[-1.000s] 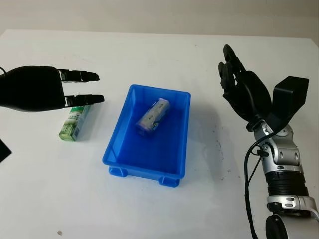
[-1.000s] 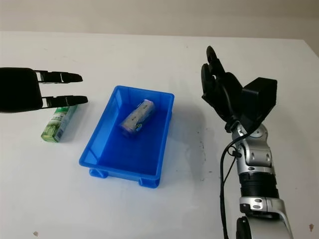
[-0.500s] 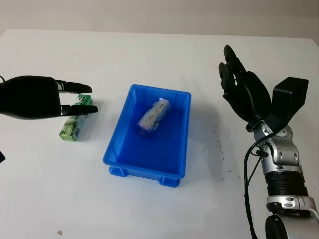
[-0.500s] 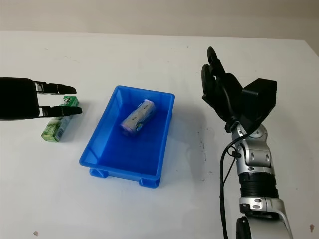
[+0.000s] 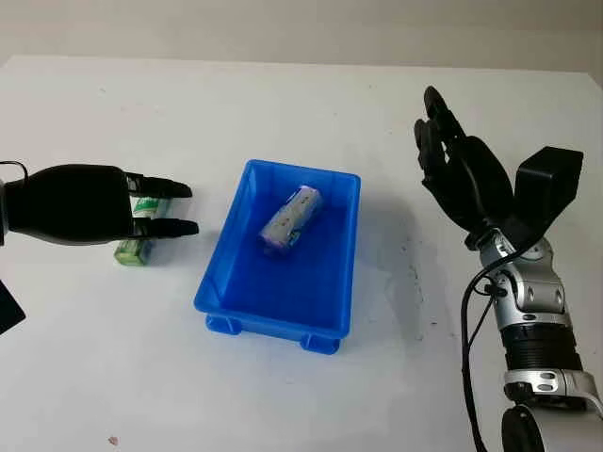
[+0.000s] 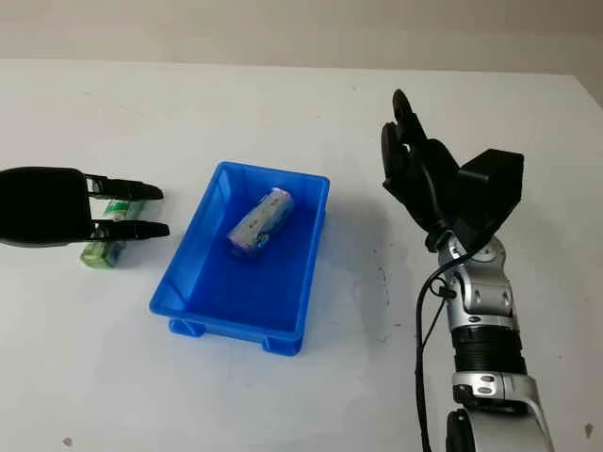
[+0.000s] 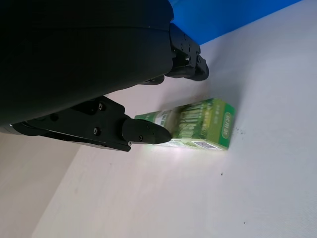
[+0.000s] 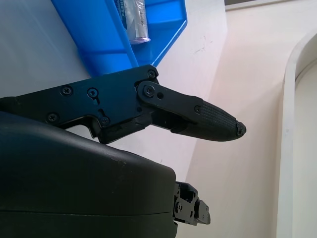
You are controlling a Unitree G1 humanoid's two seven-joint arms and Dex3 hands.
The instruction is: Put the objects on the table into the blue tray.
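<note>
A green box (image 5: 133, 250) lies on the white table left of the blue tray (image 5: 215, 280). My left hand (image 5: 185, 208) is open and low over the box, covering its middle, with one finger on each side of it. In the left wrist view one fingertip (image 7: 148, 134) is right at the box (image 7: 200, 130), but nothing is gripped. A silver and purple cylindrical pack (image 5: 290, 218) lies inside the tray at its far end. My right hand (image 5: 443, 141) is open and raised above the table, right of the tray.
White table stretches all around the tray. Its far edge runs along the back, with a wall behind. In the right wrist view the tray's corner (image 8: 119, 44) and the pack (image 8: 134, 20) sit beyond the hand.
My left hand has come down and toward me onto the green box, now covering most of it. The right arm, tray and pack have stayed put.
</note>
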